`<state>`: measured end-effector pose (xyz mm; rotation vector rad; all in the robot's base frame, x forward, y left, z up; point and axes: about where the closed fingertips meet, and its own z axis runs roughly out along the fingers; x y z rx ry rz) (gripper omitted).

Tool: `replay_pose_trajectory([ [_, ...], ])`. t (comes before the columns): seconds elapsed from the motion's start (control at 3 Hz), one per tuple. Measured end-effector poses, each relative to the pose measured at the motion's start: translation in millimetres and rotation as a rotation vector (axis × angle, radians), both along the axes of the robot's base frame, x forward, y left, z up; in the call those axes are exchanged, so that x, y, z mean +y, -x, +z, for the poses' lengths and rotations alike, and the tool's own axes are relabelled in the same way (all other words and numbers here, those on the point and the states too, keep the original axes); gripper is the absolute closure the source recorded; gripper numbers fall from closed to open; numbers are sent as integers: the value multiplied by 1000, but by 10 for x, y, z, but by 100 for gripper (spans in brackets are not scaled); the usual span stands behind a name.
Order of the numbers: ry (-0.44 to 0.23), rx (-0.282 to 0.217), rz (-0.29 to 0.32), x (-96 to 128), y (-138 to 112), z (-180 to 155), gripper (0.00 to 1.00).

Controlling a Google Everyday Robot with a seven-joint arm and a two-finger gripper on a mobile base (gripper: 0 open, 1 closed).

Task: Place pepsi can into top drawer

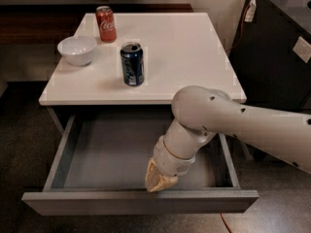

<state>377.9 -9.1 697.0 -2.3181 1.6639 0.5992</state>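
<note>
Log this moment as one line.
hand: inside open grey top drawer, at front wall | dark blue Pepsi can: upright on white tabletop

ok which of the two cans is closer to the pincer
The dark blue pepsi can, toward the front of the table; the red Coca-Cola can stands farther back by the white bowl. The pincer is low inside the open top drawer.

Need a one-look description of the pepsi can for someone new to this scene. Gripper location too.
On the white cabinet top, toward its front edge above the open top drawer, stands the pepsi can. It is the only dark blue can; the red can and white bowl sit further back. The gripper is inside the drawer, by its front wall.
</note>
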Motion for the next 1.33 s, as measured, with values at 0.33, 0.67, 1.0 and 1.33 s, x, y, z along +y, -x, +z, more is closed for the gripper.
replay_pose_trajectory([
  [0.33,-50,-39,-100,-179,-275,168,45],
  [0.67,-91,-86,-170,-323,-539,367,22],
  [1.0,-119,-128,-224,-514,-823,588,1],
  [1.33,-158,-168,-260,-673,-1059,860,0],
])
